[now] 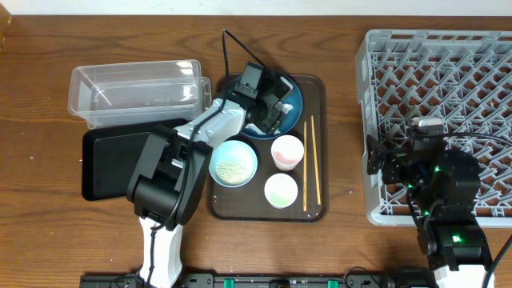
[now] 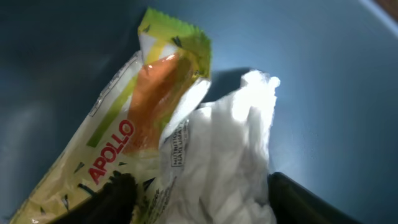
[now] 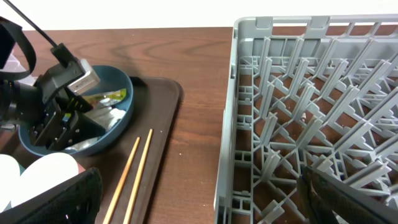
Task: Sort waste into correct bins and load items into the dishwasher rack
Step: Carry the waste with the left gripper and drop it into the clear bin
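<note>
My left gripper (image 1: 268, 110) is down over the blue plate (image 1: 298, 90). In the left wrist view its open fingers (image 2: 205, 202) straddle the crumpled white tissue (image 2: 230, 149), which lies against the yellow-green-orange snack wrapper (image 2: 124, 137) on the plate (image 2: 323, 74). The light-blue bowl (image 1: 234, 162) holds rice grains (image 1: 232, 170). The pink cup (image 1: 287, 150), the pale-green cup (image 1: 281, 190) and the chopsticks (image 1: 310, 160) sit on the brown serving tray (image 1: 317, 210). My right gripper (image 1: 392, 164) is open and empty over the left edge of the grey rack (image 1: 448, 72).
The clear tub (image 1: 136, 92) stands at the back left, with the black tray (image 1: 108, 164) in front of it, partly under my left arm. The right wrist view shows the rack wall (image 3: 230, 124), the chopsticks (image 3: 134, 168) and the plate (image 3: 121, 81).
</note>
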You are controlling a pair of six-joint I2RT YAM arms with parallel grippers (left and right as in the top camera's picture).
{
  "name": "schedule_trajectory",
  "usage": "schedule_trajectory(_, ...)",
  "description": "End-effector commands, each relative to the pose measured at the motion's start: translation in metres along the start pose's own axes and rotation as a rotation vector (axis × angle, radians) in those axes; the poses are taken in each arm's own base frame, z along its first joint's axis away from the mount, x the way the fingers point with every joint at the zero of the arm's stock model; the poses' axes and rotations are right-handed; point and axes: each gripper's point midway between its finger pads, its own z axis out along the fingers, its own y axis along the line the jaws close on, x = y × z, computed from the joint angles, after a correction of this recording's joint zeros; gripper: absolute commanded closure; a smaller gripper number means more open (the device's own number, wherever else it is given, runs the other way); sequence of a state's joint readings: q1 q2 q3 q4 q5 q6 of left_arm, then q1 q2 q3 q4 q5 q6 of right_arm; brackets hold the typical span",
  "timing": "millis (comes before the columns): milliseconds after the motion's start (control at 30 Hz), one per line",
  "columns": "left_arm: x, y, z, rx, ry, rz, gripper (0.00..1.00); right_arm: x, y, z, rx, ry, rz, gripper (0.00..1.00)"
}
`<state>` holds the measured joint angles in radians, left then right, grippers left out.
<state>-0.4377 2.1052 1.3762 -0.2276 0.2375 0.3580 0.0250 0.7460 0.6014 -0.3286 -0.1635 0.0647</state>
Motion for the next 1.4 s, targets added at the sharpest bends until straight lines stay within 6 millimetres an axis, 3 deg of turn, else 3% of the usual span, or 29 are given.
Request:
schedule_trajectory(0, -0.006, 0.001, 0.0, 0.002, -0.012, 0.01, 0.45, -0.011, 0.002, -0.003, -0.003, -0.024, 0.007, 0.01)
schedule_trajectory(67, -0.006, 0.002, 0.0, -0.002, -0.014, 0.009, 0.56, -0.011, 0.002, -0.003, -0.003, -0.024, 0.007, 0.01)
schedule_trajectory(200, -0.007, 0.016, -0.005, -0.081, -0.006, 0.006, 0.89, -0.011, 0.002, -0.003, -0.003, -0.024, 0.007, 0.01)
schedule_trajectory(233, -0.008, 0.021, -0.009, -0.109, -0.006, 0.005, 0.92, -0.011, 0.003, -0.003, -0.005, -0.024, 0.006, 0.01)
schedule_trajectory(433, -0.035, 0.041, -0.055, -0.212, -0.082, -0.028, 0.94, -0.011, 0.003, -0.004, -0.005, -0.024, 0.006, 0.01)
schedule_trajectory(533, -0.051, 0.053, -0.094, -0.244, -0.155, -0.093, 0.94, -0.011, 0.003, -0.003, -0.005, -0.024, 0.006, 0.01)
schedule_trajectory(700, -0.053, 0.086, -0.152, -0.309, -0.227, -0.209, 0.94, -0.011, 0.003, -0.004, -0.005, -0.024, 0.006, 0.01)
schedule_trajectory(867, -0.028, 0.145, -0.187, -0.405, -0.247, -0.332, 0.94, -0.011, 0.003, -0.003, -0.005, -0.024, 0.006, 0.01)
schedule_trajectory(1067, 0.029, 0.211, -0.195, -0.486, -0.21, -0.56, 0.94, -0.011, 0.003, -0.003, -0.006, -0.024, 0.006, 0.01)
schedule_trajectory(1167, 0.055, 0.227, -0.187, -0.488, -0.173, -0.65, 0.94, -0.011, 0.003, -0.004, -0.006, -0.026, 0.006, 0.01)
schedule_trajectory(1367, 0.086, 0.227, -0.153, -0.422, -0.082, -0.702, 0.91, -0.012, 0.003, -0.004, -0.006, -0.027, 0.006, 0.01)
